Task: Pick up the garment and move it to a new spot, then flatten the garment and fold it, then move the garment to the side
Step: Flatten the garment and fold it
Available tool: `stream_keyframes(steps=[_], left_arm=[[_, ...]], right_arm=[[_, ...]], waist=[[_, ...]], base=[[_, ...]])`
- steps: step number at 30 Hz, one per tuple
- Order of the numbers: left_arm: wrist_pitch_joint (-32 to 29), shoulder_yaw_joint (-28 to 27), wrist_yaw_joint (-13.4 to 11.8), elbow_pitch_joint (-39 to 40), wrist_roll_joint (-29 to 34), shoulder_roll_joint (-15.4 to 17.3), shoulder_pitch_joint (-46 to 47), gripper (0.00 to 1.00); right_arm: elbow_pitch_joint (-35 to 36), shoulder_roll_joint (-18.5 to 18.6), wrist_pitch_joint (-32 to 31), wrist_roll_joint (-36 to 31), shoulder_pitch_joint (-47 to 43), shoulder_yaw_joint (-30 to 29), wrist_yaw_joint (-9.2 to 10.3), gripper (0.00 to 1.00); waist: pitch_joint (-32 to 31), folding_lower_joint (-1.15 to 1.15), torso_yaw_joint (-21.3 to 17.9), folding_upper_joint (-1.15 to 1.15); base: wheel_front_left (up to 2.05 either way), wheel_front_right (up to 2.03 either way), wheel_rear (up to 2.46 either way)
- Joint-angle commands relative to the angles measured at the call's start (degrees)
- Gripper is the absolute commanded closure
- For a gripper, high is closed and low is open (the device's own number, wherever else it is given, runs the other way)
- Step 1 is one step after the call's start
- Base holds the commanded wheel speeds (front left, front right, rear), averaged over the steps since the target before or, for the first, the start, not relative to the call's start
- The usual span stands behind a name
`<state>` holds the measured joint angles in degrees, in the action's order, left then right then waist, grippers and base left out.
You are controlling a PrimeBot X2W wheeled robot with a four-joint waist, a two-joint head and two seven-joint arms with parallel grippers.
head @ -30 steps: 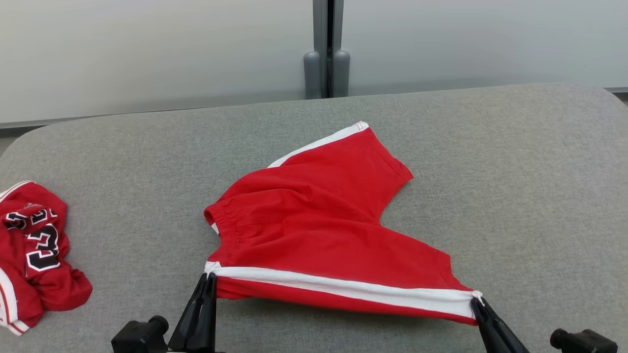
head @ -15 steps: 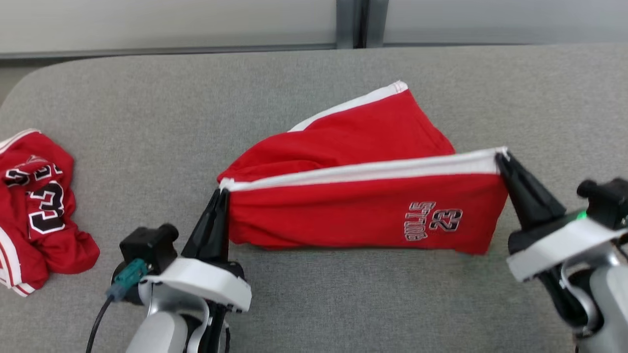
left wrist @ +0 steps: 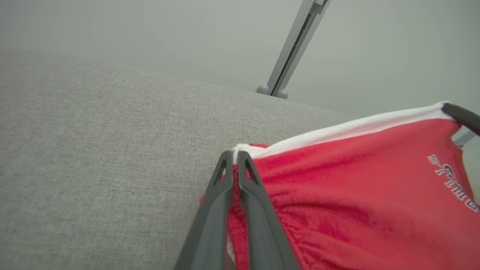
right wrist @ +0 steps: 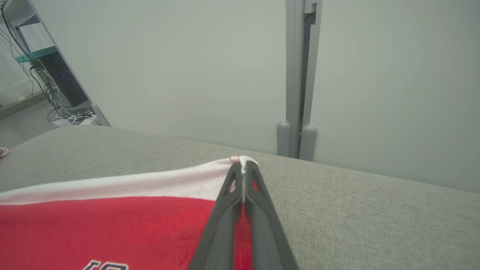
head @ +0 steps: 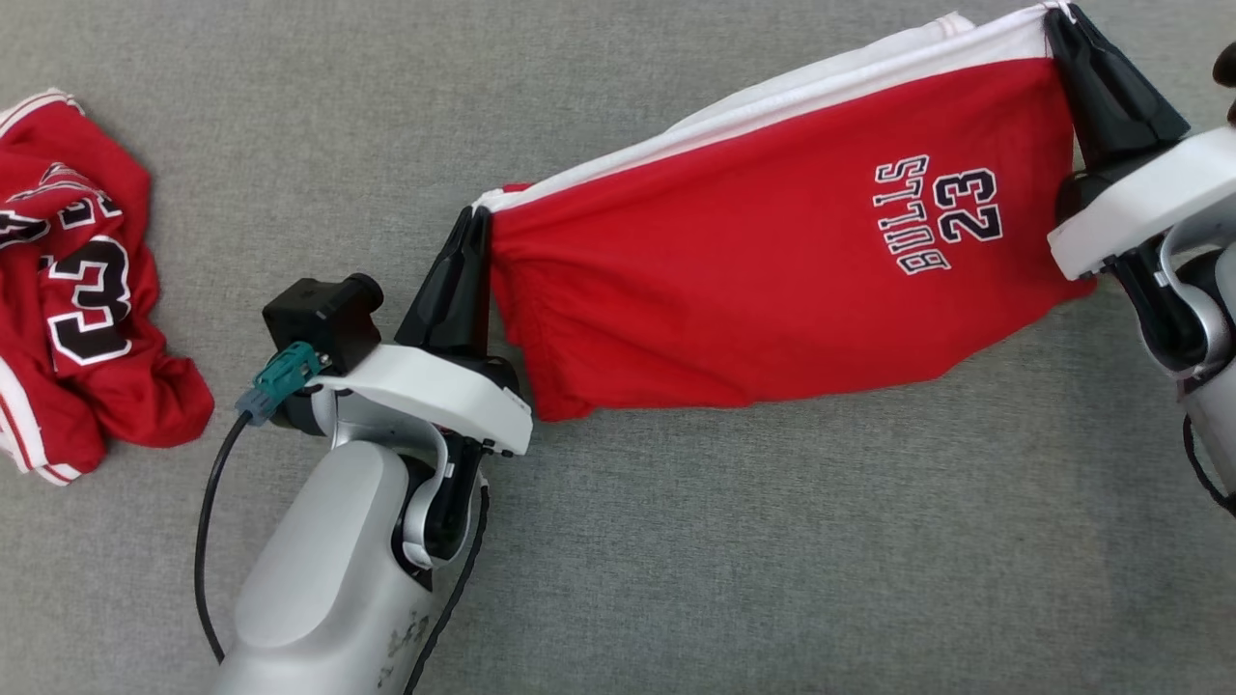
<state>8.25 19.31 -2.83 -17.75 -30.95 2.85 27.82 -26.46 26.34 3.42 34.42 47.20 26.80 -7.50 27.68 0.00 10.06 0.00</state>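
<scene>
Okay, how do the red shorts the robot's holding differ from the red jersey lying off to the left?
The shorts are stretched between the left gripper and right gripper, both shut on their white-striped edge; the jersey lies crumpled and untouched on the gray surface. The shorts read BULLS 23 clearly; the jersey's numbers are bunched in folds. Both are red with white trim.

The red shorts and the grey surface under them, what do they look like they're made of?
The red shorts look like a soft matte knit, cotton or polyester, it's hard to say which: they drape and wrinkle, with gathered cloth at the waistband end and a white side stripe. The grey surface seems to be woven upholstery fabric, matte, with a fine heathered weave; what lies beneath it cannot be told.
</scene>
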Motion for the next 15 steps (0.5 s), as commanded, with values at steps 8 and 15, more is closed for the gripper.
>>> stream_keyframes(steps=[8,15], left_arm=[[3.39,5.4,-0.1,-6.2,-5.7,0.13,6.58,0.15],[6.42,6.07,-2.45,-6.5,-6.27,0.19,5.74,0.0]], right_arm=[[-11.29,0.36,3.19,4.32,8.85,8.61,0.02,0.59],[-13.48,-1.23,10.42,6.39,8.47,11.62,0.01,0.0]], waist=[[3.63,0.0,3.76,0.0],[2.56,0.0,2.16,0.0]], base=[[0.0,0.0,0.0],[0.0,0.0,0.0]])
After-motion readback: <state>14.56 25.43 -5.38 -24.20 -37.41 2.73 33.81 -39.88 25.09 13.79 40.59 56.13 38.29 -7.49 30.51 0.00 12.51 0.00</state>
